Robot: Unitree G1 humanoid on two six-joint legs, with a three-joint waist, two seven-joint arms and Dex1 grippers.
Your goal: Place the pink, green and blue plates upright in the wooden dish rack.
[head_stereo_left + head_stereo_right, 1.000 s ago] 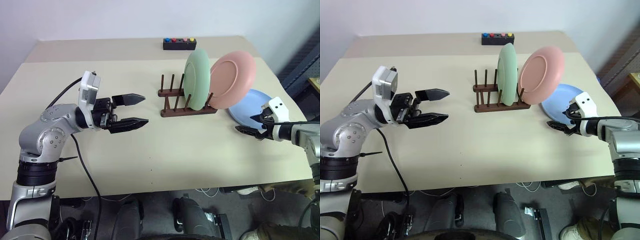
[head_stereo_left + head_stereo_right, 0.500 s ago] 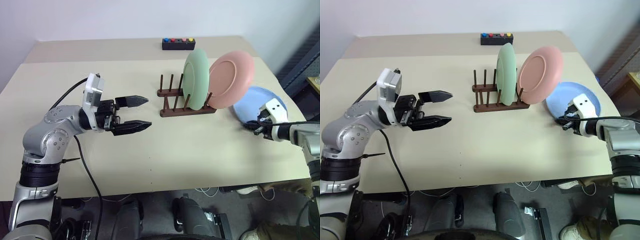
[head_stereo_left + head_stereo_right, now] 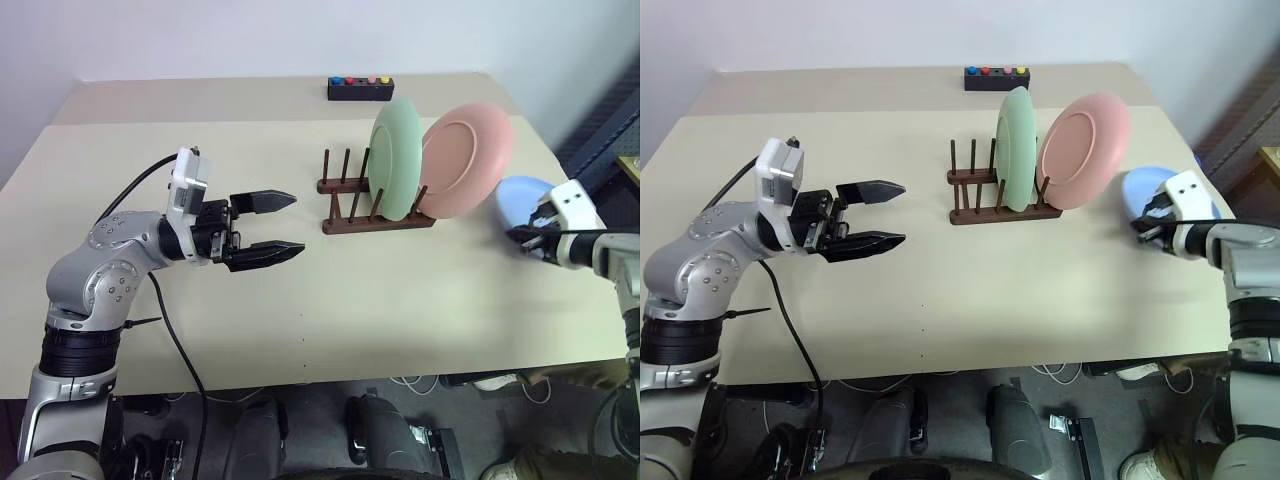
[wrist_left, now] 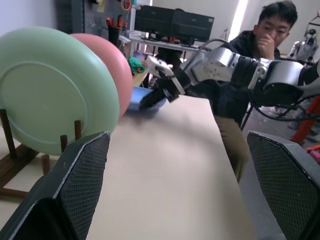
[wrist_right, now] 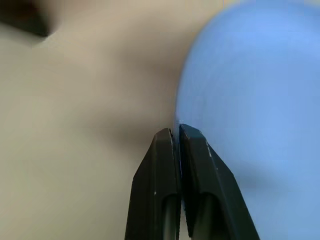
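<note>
The wooden dish rack stands mid-table with the green plate upright between its pegs. The pink plate leans at the rack's right end, tilted. To the right, my right gripper is shut on the rim of the blue plate, which is tipped up from the table near its right edge. The right wrist view shows the two fingers pinching that blue plate's edge. My left gripper hovers open and empty left of the rack, pointing toward it.
A small black box with coloured buttons sits at the table's far edge. The rack's left pegs hold nothing. A person sits beyond the table's right side, behind my right arm.
My right gripper has shut on the blue plate's rim and tipped its near edge up, the plate still resting on the table. The left arm has stayed put.
</note>
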